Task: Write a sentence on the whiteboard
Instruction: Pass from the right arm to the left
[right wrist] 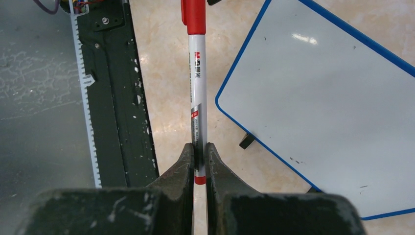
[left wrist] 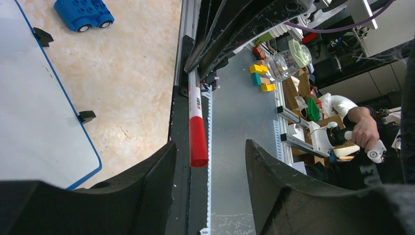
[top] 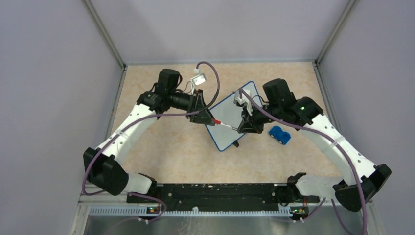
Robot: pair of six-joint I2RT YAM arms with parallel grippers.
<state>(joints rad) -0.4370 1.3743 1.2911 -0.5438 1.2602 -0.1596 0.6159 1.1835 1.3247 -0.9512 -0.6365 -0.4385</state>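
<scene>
Capped marker (right wrist: 197, 88) beside blank whiteboard (right wrist: 318, 107)
The right end effector (right wrist: 199, 161) clamps its barrel, likely light, stiff, slick; the left end effector (left wrist: 210, 144) is spread around the cap (left wrist: 198, 142).

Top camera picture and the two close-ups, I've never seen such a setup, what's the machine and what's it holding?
These are two robot arms bolted at the near edge of a table. The wide picture looks down from above; the close-ups come from a camera on each wrist. On the table sit a blank whiteboard with a blue rim and a blue toy car. The right end effector is clamped on the barrel of a red marker. The left end effector is open, its fingers either side of the red cap.
</scene>
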